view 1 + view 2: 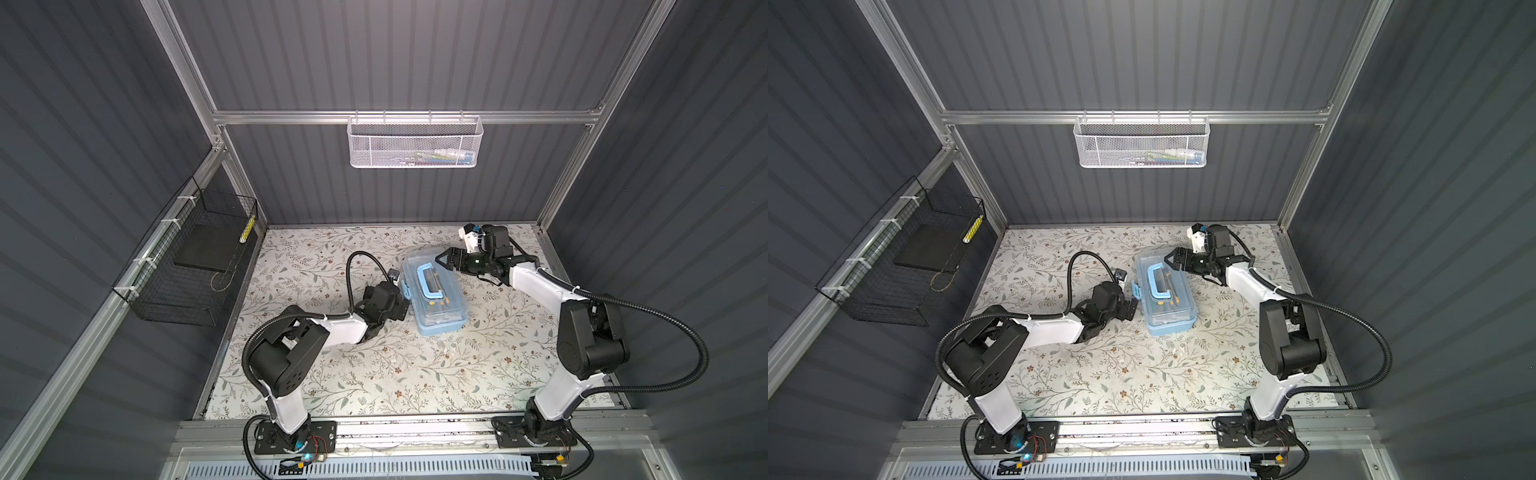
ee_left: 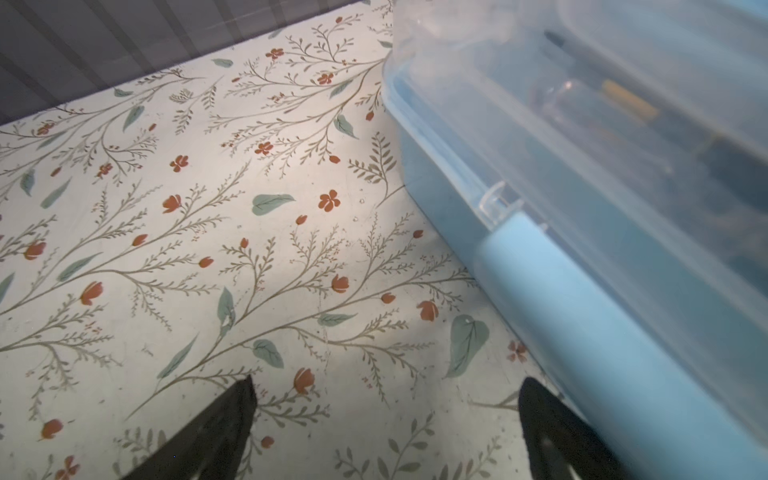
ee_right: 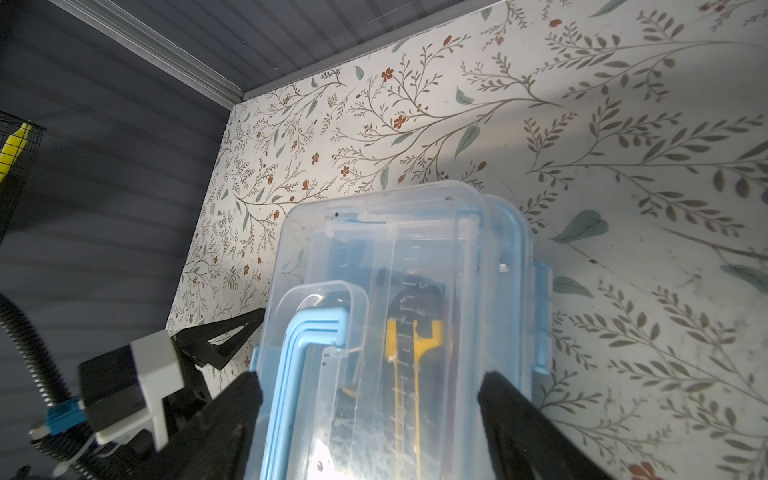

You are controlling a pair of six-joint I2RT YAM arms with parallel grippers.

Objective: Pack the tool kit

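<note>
Kit: small rectangular light-blue clear-lidded plastic tool kit (image 1: pixel 444 318), mid table (image 1: pixel 374 374), nearer far edge | left jaws: apart, beside its long side | right jaws: apart, above far end | handling: likely light, stiff, slippery; grip U-shaped handle (image 1: pixel 422 283)

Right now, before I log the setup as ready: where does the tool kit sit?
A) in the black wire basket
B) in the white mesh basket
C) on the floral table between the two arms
C: the tool kit rests on the floral table, apart from the white mesh basket on the back wall and the black wire basket on the side wall.
</note>
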